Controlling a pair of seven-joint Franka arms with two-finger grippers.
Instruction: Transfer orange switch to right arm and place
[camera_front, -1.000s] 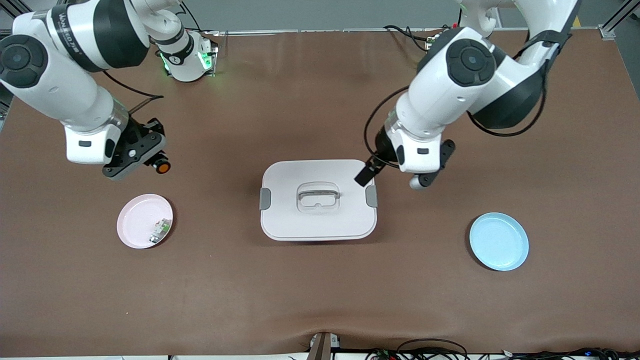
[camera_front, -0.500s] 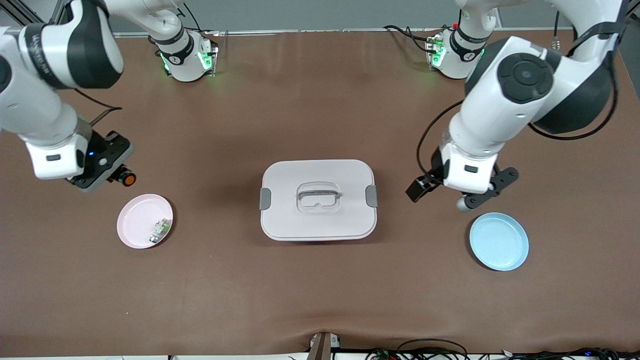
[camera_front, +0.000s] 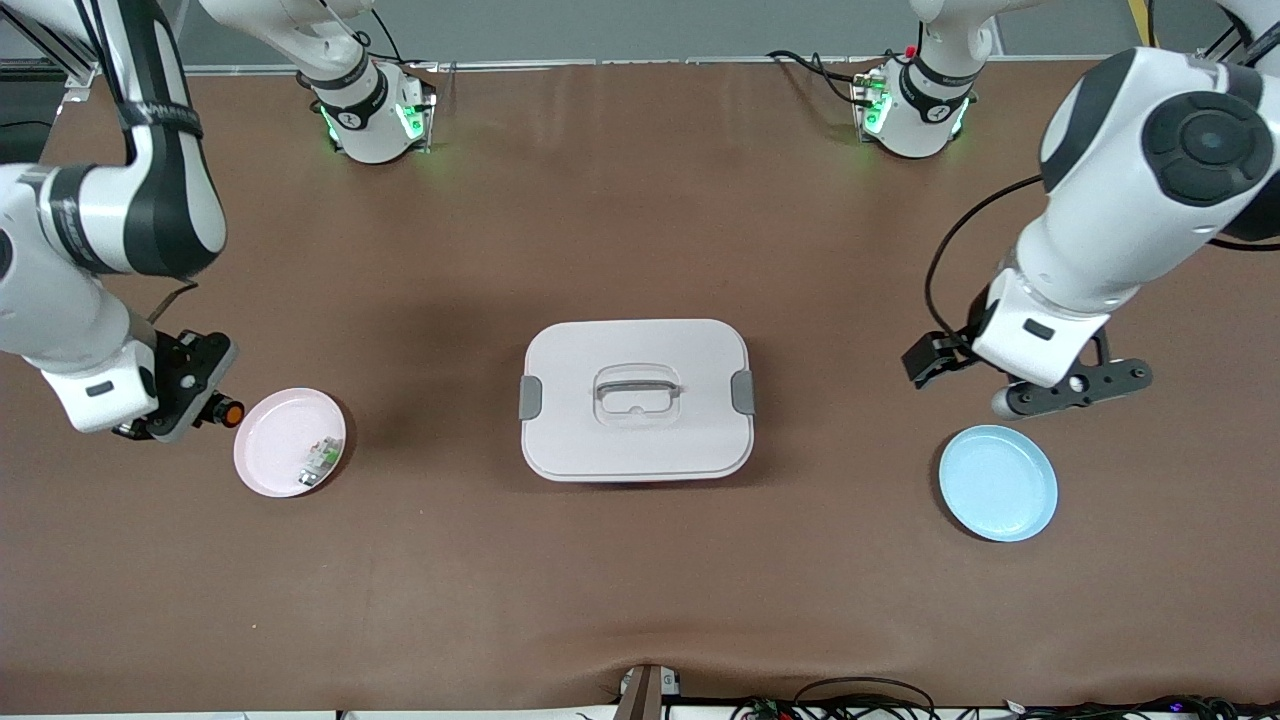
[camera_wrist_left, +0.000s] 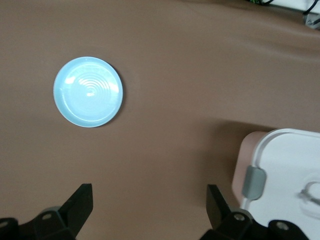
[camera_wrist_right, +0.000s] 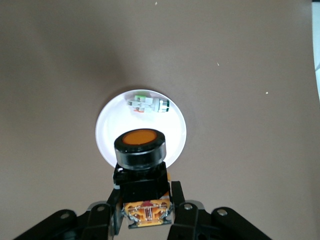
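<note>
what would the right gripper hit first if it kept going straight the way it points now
Probably the pink plate. The right gripper, shut on the orange switch, points down at it, short of the white-and-green part. In the front view it sits near the plate's edge, so it might meet the table instead.

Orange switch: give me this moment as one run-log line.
orange switch: held by right gripper, beside pink plate | left gripper: open, empty, near blue plate | placing: pending

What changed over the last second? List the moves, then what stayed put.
The right hand, shut on the orange switch, swung from over bare table to beside the pink plate. The open left hand drew away from the lidded box to near the blue plate. Plates, box and white-and-green part stayed put.
</note>
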